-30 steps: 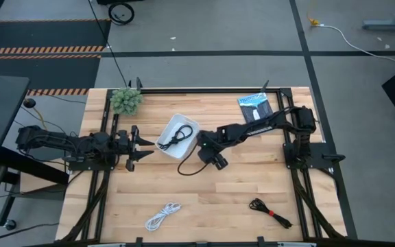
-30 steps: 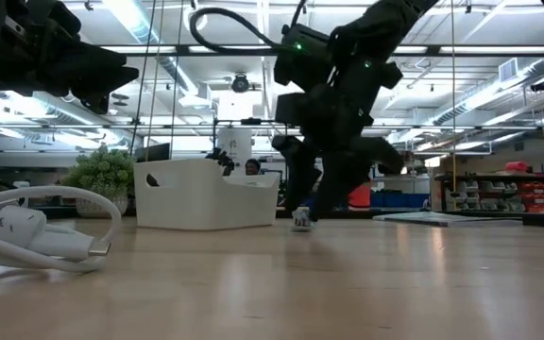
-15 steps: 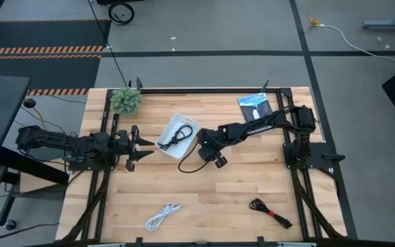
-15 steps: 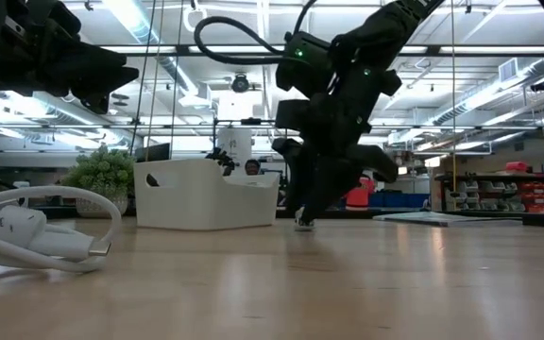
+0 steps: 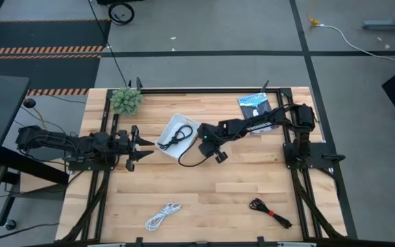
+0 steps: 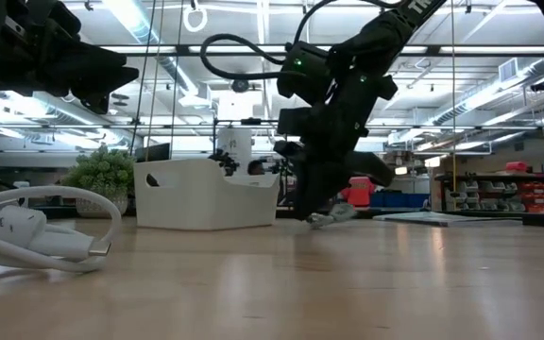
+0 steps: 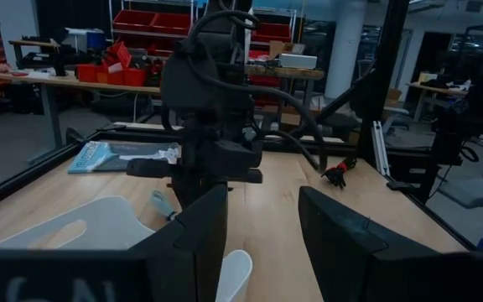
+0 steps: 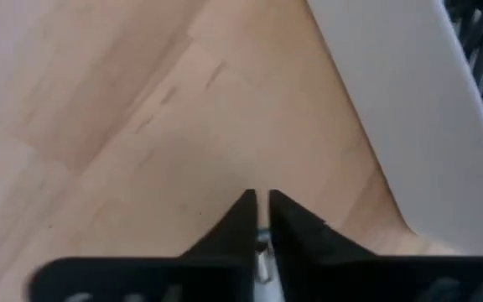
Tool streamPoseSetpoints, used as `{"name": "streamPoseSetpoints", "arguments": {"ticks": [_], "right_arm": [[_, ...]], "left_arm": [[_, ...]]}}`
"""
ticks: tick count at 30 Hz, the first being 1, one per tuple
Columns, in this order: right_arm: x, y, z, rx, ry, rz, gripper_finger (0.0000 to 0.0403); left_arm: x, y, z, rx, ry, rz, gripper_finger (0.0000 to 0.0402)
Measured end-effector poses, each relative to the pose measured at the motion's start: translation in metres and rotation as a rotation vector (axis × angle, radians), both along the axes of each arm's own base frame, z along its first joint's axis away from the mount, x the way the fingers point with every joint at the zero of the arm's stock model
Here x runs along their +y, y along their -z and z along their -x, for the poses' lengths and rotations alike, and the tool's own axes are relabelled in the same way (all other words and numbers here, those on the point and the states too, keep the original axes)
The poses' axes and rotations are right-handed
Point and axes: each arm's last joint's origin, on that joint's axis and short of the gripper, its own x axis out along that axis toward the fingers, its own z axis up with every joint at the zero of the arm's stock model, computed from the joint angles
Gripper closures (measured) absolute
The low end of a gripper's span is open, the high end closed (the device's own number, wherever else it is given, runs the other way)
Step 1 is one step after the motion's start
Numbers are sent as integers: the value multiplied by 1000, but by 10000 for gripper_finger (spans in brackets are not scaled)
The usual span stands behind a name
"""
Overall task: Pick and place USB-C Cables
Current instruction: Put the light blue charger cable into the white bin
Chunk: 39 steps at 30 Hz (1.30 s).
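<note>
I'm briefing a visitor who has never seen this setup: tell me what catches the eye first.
The right gripper, at mid-table beside the white tray, is shut low over the wood. A black cable lies in the tray. The left gripper waits open left of the tray; a white cable and red-banded black bundle lie near the front edge.

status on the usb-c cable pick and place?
Done: one black cable lies in the white tray. In hand: no second black cable; the right hand is shut beside the tray. Left: the white cable and the red-banded bundle lie on the table. The left hand waits, open.
</note>
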Motion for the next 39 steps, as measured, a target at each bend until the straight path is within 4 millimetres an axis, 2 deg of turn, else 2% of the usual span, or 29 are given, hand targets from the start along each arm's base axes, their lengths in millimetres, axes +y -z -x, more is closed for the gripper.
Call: {"name": "streamPoseSetpoints", "arguments": {"ticks": [6,10,15,22,27,34,39], "right_arm": [[6,-2,-2,-3,-2,48,397],[11,-13,-9,-24,58,93,391],[12,-25,-8,56,110,92,338],[-8,-24,5,193,240,52,244],[-21,-19,11,212,288,-31,207],[-37,-3,19,172,310,-86,214],[-36,3,21,159,282,-83,256]], "left_arm": [[0,0,0,0,0,0,246],[0,0,0,0,0,0,246],[0,0,0,0,0,0,246],[0,0,0,0,0,0,246],[0,0,0,0,0,0,246],[0,0,0,0,0,0,246],[0,0,0,0,0,0,246]]}}
